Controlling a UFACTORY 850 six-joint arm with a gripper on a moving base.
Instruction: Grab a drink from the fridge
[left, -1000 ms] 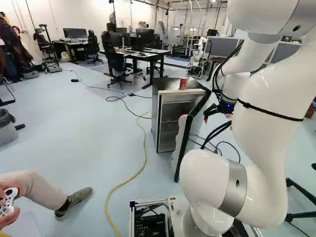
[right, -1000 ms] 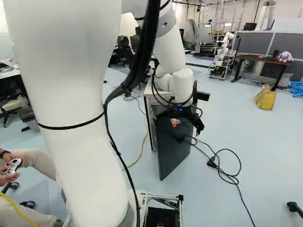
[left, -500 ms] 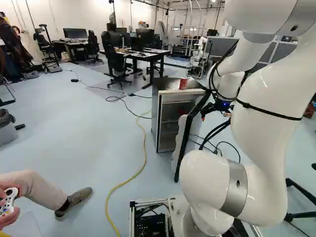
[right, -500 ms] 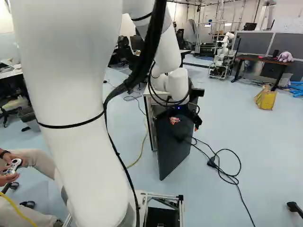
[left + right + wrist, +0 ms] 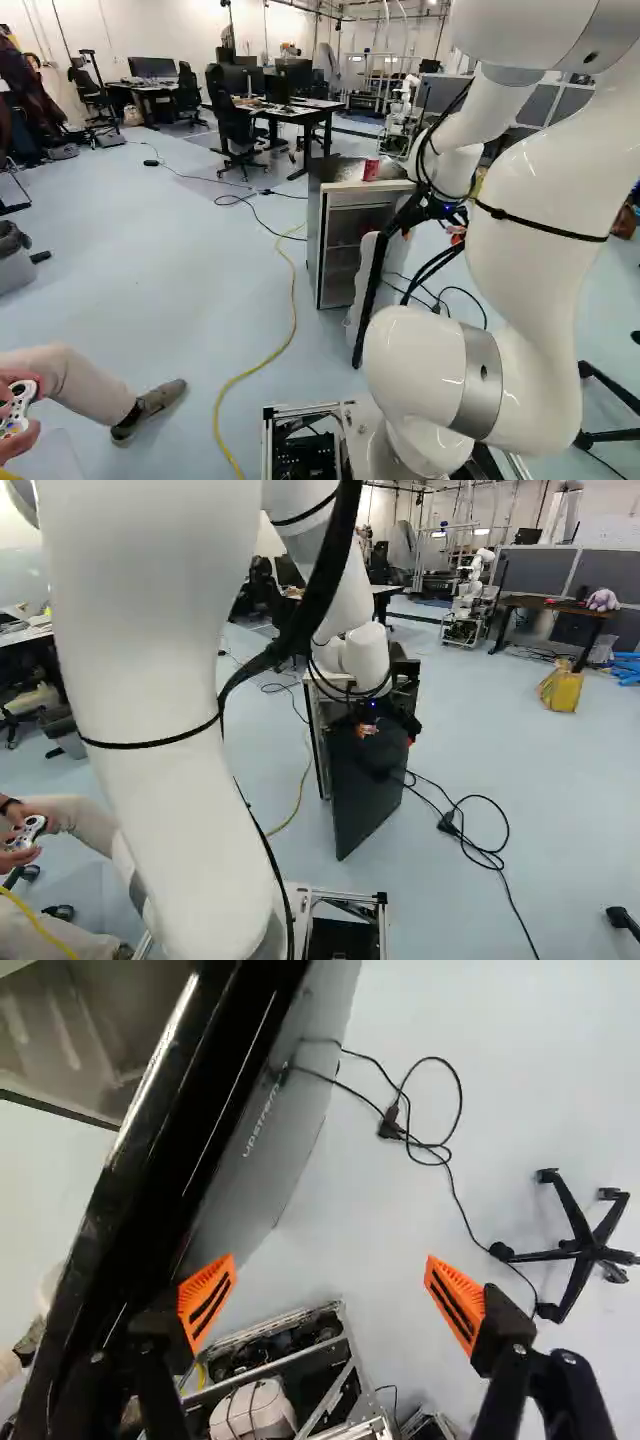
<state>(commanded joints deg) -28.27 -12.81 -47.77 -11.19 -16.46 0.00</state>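
Note:
My gripper (image 5: pixel 447 212) is beside the upper part of the fridge's swung-out door (image 5: pixel 369 290), on its outer side. In the wrist view the gripper (image 5: pixel 332 1293) stands open with nothing between its orange pads; one finger overlaps the door's dark edge (image 5: pixel 150 1160), and whether they touch I cannot tell. The fridge (image 5: pixel 314 235) is open, its shelves partly visible in the left base view. A red can (image 5: pixel 371 170) stands on the fridge's top. Door and arm hide part of the interior. The right base view shows the door's dark outer face (image 5: pixel 362 795).
Black cables (image 5: pixel 468 825) lie on the floor right of the door. A yellow cable (image 5: pixel 292 310) runs left of the fridge. A wheeled chair base (image 5: pixel 585 1250) stands beyond one finger. Another robot (image 5: pixel 470 600) is at the back. A desk (image 5: pixel 300 112) stands behind the fridge.
The arm has carried the gripper leftward in both base views, closer to the fridge door. Fridge, door and can have not moved, nor has the base.

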